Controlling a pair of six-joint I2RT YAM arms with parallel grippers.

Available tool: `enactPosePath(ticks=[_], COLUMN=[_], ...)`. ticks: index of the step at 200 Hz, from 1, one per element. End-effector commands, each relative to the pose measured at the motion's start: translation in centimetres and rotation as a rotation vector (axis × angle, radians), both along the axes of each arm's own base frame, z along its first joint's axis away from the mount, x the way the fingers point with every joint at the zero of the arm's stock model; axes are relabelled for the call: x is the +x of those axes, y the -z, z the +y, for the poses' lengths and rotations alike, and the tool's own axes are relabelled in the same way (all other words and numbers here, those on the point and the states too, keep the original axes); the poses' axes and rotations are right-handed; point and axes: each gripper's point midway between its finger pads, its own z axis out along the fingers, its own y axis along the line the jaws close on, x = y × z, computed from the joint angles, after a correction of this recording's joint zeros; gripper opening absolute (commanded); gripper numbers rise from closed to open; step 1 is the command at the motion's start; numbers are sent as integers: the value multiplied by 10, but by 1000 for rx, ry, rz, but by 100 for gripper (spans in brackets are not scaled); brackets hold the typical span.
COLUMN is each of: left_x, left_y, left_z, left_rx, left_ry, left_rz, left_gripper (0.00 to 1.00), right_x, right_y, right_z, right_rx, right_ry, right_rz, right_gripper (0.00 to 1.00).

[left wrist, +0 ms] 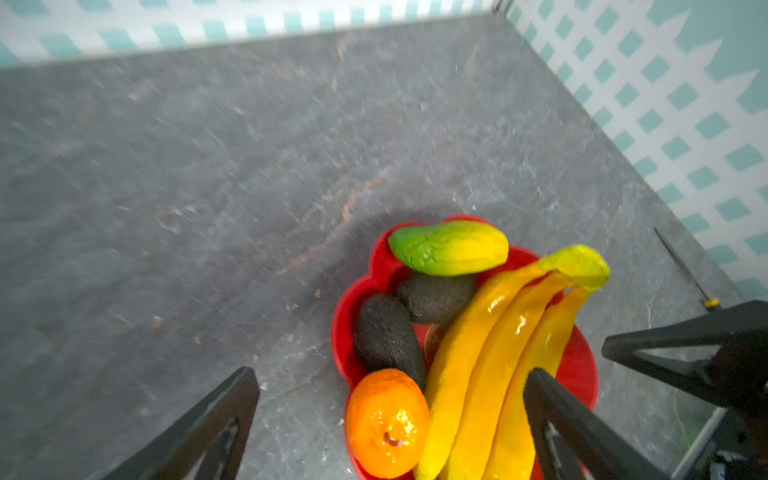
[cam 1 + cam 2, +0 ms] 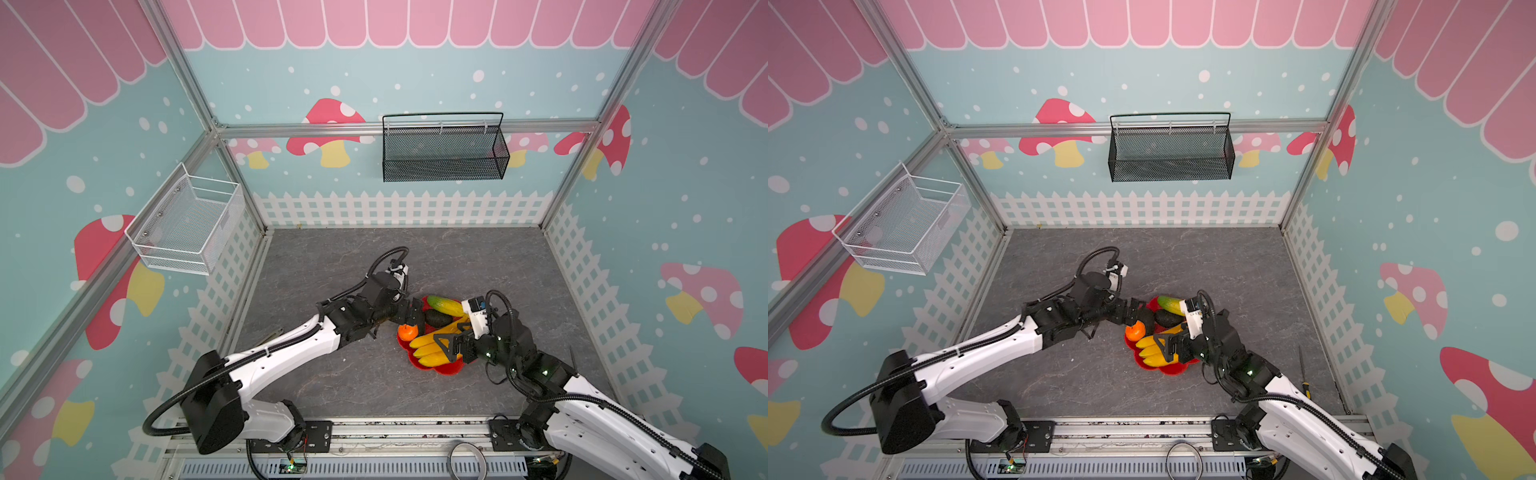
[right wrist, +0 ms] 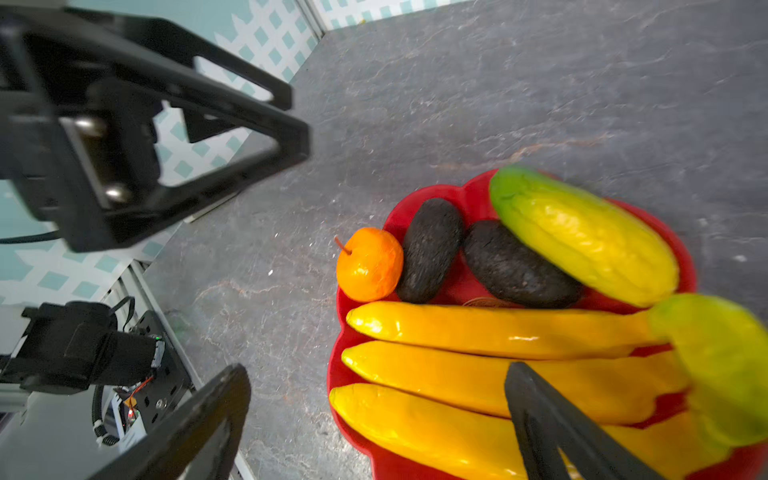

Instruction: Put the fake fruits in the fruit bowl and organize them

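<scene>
All the fake fruits lie in the red fruit bowl (image 2: 436, 369) (image 2: 1168, 369) (image 3: 436, 193). The banana bunch (image 2: 430, 347) (image 1: 490, 365) (image 3: 478, 328) fills its near side. The orange (image 2: 407, 332) (image 1: 386, 424) (image 3: 370, 270) sits on the left rim beside two avocados (image 1: 386, 336) (image 3: 519, 266). At the far edge rests the green-yellow fruit (image 2: 444, 305) (image 1: 449, 247) (image 3: 582, 232). My left gripper (image 2: 412, 315) (image 1: 390, 372) hangs open just above the orange, holding nothing. Over the stem half of the bananas my right gripper (image 2: 446, 347) (image 3: 378, 368) is open and empty.
A black mesh basket (image 2: 444, 153) hangs on the back wall and a white wire basket (image 2: 187, 224) on the left wall. A thin screwdriver-like tool (image 2: 1303, 370) lies on the grey floor near the right wall. The two grippers are close together over the bowl.
</scene>
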Motion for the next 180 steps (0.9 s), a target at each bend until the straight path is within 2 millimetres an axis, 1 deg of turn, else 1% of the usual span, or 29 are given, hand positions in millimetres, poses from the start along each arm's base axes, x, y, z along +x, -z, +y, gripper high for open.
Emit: enactPosePath(ticks=[1, 12, 13, 14, 21, 22, 31, 47, 54, 59, 68, 73, 77, 88, 98, 108, 116, 123, 124, 131, 133, 136, 141, 155, 161, 170, 173, 175, 180], left_x=[27, 34, 35, 35, 38, 38, 38, 32, 27, 24, 20, 18, 19, 19, 21, 24, 28, 33, 33, 37, 38, 39, 42, 49, 53, 58, 59, 60, 62], left_y=[-13, -16, -16, -16, -16, -16, -10, 8, 17, 24, 32, 41, 43, 60, 72, 82, 83, 80, 80, 76, 74, 73, 70, 64, 63, 70, 73, 70, 72], left_z=[71, 109, 113, 117, 142, 146, 178, 230, 247, 264, 278, 285, 289, 298, 304, 304, 305, 304, 303, 302, 300, 298, 294, 286, 285, 279, 280, 280, 281], left_rx=[93, 148, 153, 159, 201, 204, 252, 300, 307, 312, 298, 296, 281, 289, 282, 253, 243, 236, 234, 212, 201, 189, 163, 103, 125, 132, 135, 126, 125], left_ry=[-247, -366, -376, -390, -466, -475, -568, -707, -759, -818, -875, -894, -907, -922, -918, -891, -874, -852, -848, -832, -821, -809, -777, -718, -705, -667, -671, -674, -680], left_rz=[-123, -169, -173, -178, -200, -203, -218, -222, -227, -230, -256, -265, -284, -285, -280, -292, -290, -314, -318, -369, -382, -395, -428, -523, -548, -535, -530, -546, -559], left_gripper=[100, 100, 100, 100, 100, 100, 100, 100, 100, 100, 100, 100, 100, 100, 100, 100, 100, 100, 100, 100, 100, 100, 100, 100, 100, 100, 100, 100, 100], right_x=[24, 40, 42, 44, 55, 57, 70, 92, 98, 102, 108, 110, 111, 109, 103, 97, 90, 82, 80, 74, 73, 69, 65, 61, 62, 66, 67, 68, 70], right_y=[-42, -60, -64, -62, -69, -73, -78, -77, -73, -68, -59, -50, -45, -27, -13, -4, 2, 8, 12, 16, 14, 24, 28, 38, 38, 38, 36, 36, 33], right_z=[-18, -33, -36, -38, -50, -53, -71, -110, -128, -142, -170, -185, -199, -233, -256, -266, -273, -279, -280, -283, -283, -283, -285, -284, -283, -277, -275, -274, -271], right_rx=[-13, -37, -38, -46, -75, -74, -101, -122, -122, -122, -123, -126, -128, -135, -171, -230, -280, -305, -311, -345, -353, -372, -386, -383, -371, -352, -347, -348, -343], right_ry=[46, 116, 126, 133, 187, 198, 265, 384, 433, 473, 562, 614, 664, 802, 908, 950, 977, 1015, 1018, 1035, 1035, 1035, 1043, 1045, 1038, 1005, 994, 987, 973], right_rz=[-96, -126, -134, -131, -146, -156, -168, -162, -157, -152, -146, -136, -136, -149, -203, -293, -373, -425, -421, -469, -488, -482, -494, -495, -503, -512, -524, -528, -547], right_gripper=[99, 99, 99, 99, 99, 99, 99, 99, 99, 99, 99, 99, 99, 99, 99, 99, 99, 99, 99, 99, 99, 99, 99, 99, 99, 99, 99, 99, 99])
